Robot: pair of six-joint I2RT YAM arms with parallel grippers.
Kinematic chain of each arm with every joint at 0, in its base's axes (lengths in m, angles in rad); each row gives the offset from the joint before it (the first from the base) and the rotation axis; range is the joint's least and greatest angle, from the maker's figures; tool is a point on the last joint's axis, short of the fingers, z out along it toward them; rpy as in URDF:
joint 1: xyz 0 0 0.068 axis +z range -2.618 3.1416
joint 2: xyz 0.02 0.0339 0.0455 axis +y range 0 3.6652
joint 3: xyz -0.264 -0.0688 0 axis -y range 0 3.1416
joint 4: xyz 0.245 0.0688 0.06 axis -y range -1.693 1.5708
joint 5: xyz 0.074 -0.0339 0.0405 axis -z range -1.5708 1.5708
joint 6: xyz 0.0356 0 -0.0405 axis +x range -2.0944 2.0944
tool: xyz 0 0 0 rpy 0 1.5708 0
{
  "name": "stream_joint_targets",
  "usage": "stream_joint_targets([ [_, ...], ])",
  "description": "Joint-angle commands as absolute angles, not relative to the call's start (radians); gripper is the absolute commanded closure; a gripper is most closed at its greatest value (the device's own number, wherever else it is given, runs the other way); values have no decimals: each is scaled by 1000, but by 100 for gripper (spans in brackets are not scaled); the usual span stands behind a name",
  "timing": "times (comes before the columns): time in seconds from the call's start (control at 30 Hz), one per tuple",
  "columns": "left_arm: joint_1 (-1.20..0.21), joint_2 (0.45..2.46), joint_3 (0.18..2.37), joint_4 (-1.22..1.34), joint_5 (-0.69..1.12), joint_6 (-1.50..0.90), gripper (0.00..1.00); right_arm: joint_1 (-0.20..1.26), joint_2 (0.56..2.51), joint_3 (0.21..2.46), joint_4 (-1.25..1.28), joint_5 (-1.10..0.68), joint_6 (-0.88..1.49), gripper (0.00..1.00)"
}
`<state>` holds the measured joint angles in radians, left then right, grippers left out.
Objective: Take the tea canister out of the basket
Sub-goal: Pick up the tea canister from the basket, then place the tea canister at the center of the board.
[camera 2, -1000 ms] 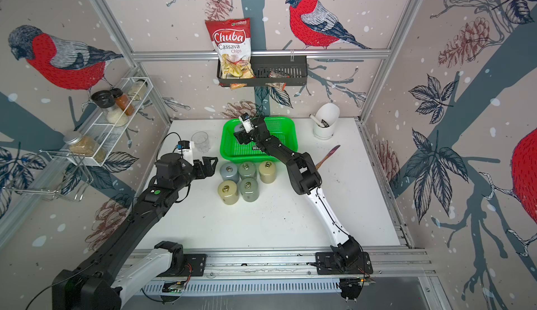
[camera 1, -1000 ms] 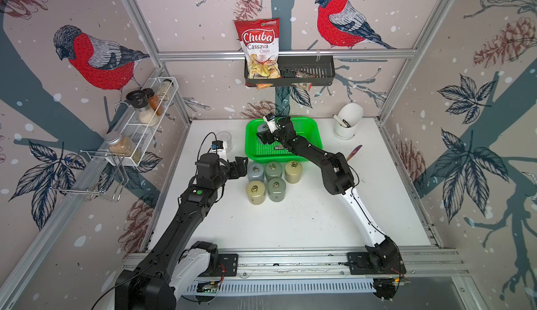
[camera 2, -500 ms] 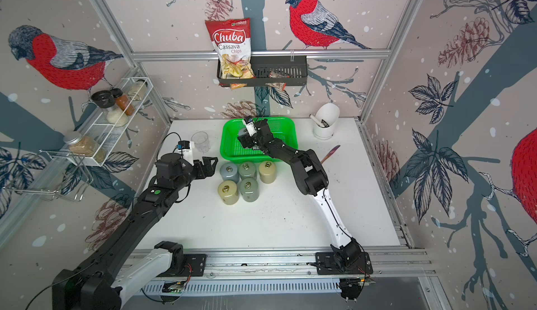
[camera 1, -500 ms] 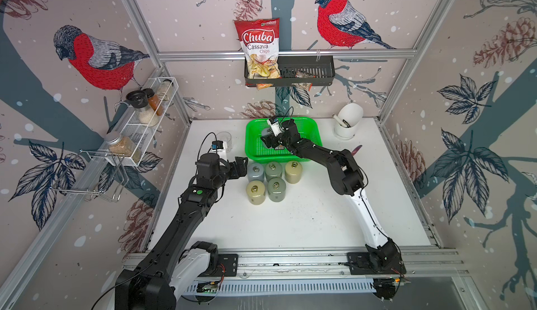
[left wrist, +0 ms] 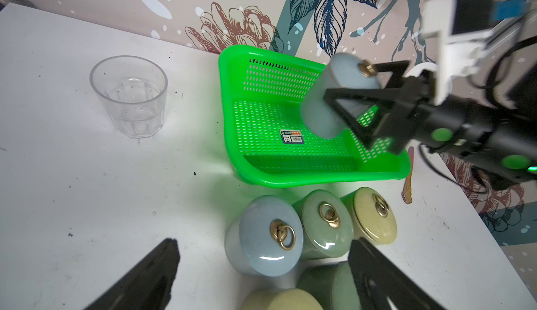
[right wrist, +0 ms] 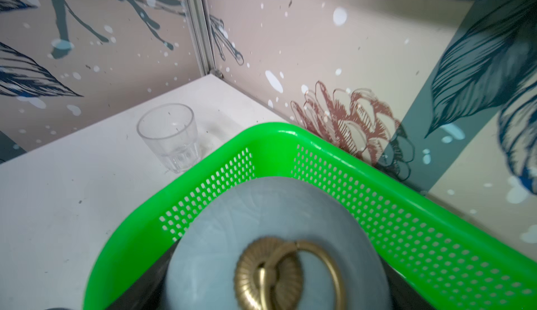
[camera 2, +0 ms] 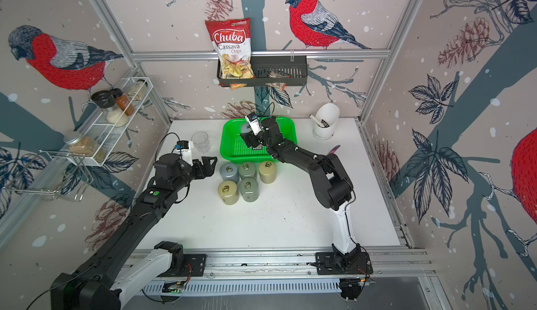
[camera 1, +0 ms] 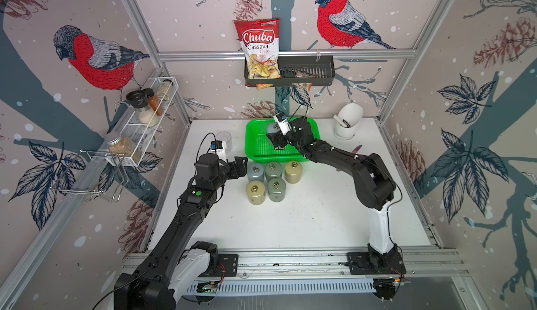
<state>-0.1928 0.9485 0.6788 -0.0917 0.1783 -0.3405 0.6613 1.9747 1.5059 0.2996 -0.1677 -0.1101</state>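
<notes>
Item: canister [left wrist: 316,116], tilted, clamped by my right gripper [left wrist: 343,90] above the basket [left wrist: 290,181] floor, presumably to clear its rim; left gripper [left wrist: 263,246] agape, idle beside five other canisters [camera 1: 268,177].

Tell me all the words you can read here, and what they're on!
"Chuba Cassava Chips": on the red chip bag.
Sticker inside the green basket: print too small to read.
Green mark at the bag's top: too blurred to read.
</notes>
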Motion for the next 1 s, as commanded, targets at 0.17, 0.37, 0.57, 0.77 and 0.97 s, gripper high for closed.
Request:
stream_joint_targets([
  [0.17,-195,946,673,-77,164,-338,4,696,1636,1286,413,-128,-154,59],
  [0.37,-196,949,676,-77,172,-336,5,762,1405,1017,389,-62,-136,59],
  [0.57,-201,948,675,-71,177,-333,5,844,1178,792,372,5,-84,60],
  [0.77,-204,957,678,-72,176,-331,5,905,1051,618,376,72,-9,60],
  [0.97,-206,959,678,-72,177,-330,4,913,1067,497,449,99,69,61],
])
